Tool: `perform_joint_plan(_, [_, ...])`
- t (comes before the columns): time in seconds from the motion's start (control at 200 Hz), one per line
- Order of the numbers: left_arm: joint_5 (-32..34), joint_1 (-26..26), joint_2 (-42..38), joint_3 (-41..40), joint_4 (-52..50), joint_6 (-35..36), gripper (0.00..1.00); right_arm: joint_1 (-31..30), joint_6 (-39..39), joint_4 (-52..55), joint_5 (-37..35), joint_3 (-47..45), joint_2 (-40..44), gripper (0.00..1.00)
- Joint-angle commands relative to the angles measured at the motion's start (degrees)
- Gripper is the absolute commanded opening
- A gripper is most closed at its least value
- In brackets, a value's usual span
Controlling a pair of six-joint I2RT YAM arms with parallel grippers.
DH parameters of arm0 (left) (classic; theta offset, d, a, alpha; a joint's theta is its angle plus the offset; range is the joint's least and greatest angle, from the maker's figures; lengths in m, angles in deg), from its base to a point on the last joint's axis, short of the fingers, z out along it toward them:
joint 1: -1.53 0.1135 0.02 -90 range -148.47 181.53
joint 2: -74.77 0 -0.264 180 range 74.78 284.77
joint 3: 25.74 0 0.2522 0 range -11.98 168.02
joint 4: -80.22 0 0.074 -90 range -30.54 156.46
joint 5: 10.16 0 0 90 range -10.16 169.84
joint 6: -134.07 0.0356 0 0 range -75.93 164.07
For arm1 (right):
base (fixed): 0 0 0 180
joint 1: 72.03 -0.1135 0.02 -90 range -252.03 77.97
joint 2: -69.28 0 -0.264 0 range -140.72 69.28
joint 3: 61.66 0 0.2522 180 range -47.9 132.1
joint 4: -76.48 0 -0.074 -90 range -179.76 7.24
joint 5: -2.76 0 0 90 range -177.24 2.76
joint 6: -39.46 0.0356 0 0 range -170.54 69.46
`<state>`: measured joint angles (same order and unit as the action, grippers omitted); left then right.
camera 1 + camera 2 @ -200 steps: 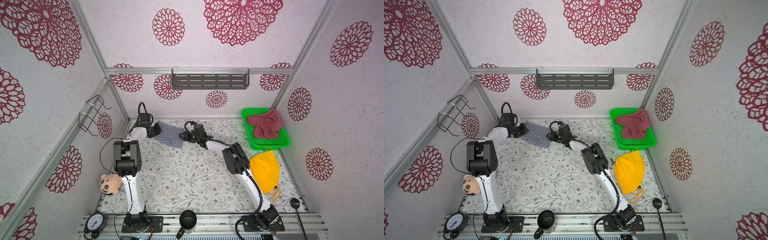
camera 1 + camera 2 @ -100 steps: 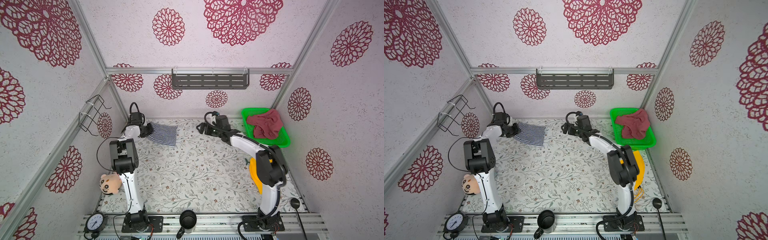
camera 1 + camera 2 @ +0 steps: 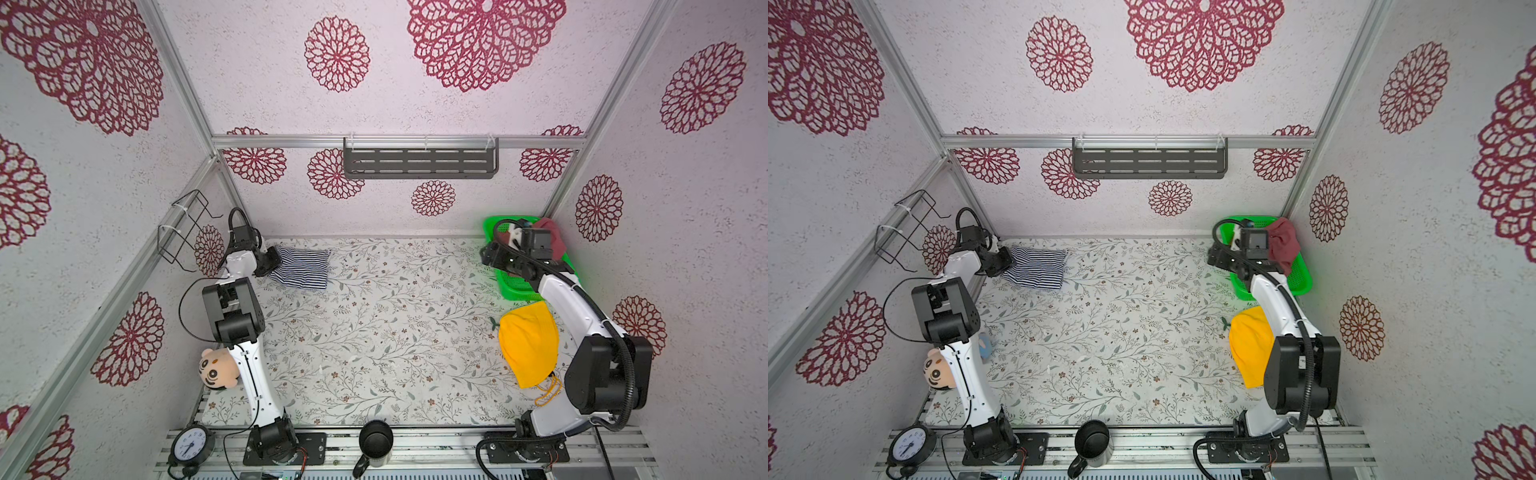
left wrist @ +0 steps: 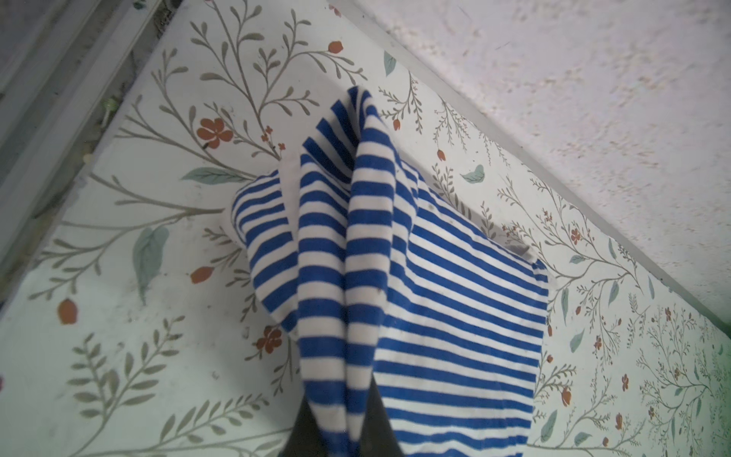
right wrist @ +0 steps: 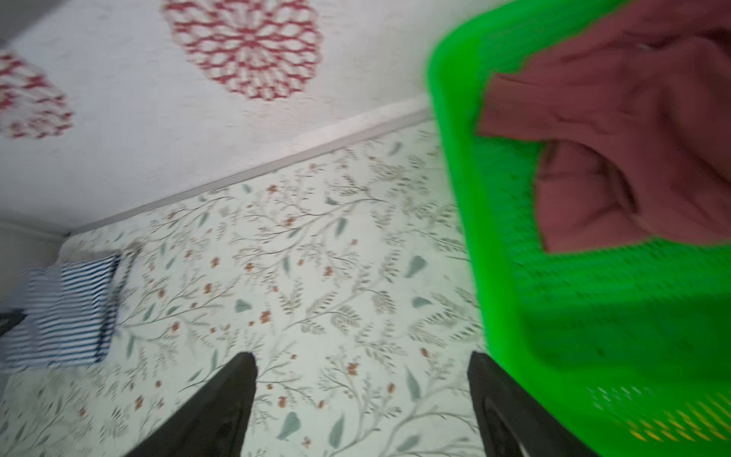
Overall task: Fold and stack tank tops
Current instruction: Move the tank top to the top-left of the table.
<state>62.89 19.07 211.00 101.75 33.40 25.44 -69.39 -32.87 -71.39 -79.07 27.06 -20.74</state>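
Your left end effector (image 3: 277, 258) pinches the left end of the striped tank top (image 3: 301, 268), stretched left-to-right at the tabletop's (image 3: 374, 332) far left, while your right end effector (image 5: 360, 356) gapes empty beside the basket (image 3: 519, 289) holding the maroon tank top (image 3: 552, 241).

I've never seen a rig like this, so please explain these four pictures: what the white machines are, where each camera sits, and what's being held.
They are robots: a left arm and right arm at a table. Two pictures come from a camera pair overhead, two from cameras on the wrists. The left gripper is shut on the striped top. The right gripper is open and empty, next to the basket holding the red top. Also there: yellow cloth, plush, clock, mug.
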Motion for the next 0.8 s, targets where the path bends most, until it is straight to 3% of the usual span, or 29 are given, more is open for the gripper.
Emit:
perform_joint_plan(0.0, [1.8, 0.3, 2.7, 1.9, -2.2, 2.0, 0.0, 5.8, -2.1, 4.7, -2.8, 1.4, 2.7, 0.83])
perform_joint_plan(0.06, [2.4, 0.7, 3.0, 1.8, -1.8, 1.6, 0.0, 9.2, -2.4, 6.1, -2.7, 2.8, 0.8, 0.81])
perform_joint_plan(0.175, [3.6, 1.3, 2.7, 1.4, -1.6, 1.1, 0.14, 13.4, -4.0, 6.6, -3.2, 6.0, -4.0, 0.78])
perform_joint_plan(0.24, [3.4, 1.7, 2.2, 1.5, -2.1, 1.4, 0.43, 14.8, -4.8, 6.5, -3.6, 8.4, -7.1, 0.78])
perform_joint_plan(0.3, [3.8, 1.8, 0.9, 1.0, -2.5, 1.9, 0.64, 15.5, -5.6, 6.2, -3.9, 10.8, -10.0, 0.77])
perform_joint_plan(0.42, [5.5, 1.9, -2.9, -1.0, -2.5, 2.9, 0.92, 16.2, -6.3, 6.7, -6.3, 17.0, -16.9, 0.82])
perform_joint_plan(0.52, [6.8, 1.8, -6.9, -3.2, -2.9, 2.9, 1.0, 16.3, -6.5, 6.0, -6.7, 21.5, -22.3, 0.88])
perform_joint_plan(0.796, [9.9, 0.3, -25.5, -21.2, 3.3, 1.0, 0.99, 15.0, -3.1, 5.8, -4.2, 33.1, -36.1, 0.99])
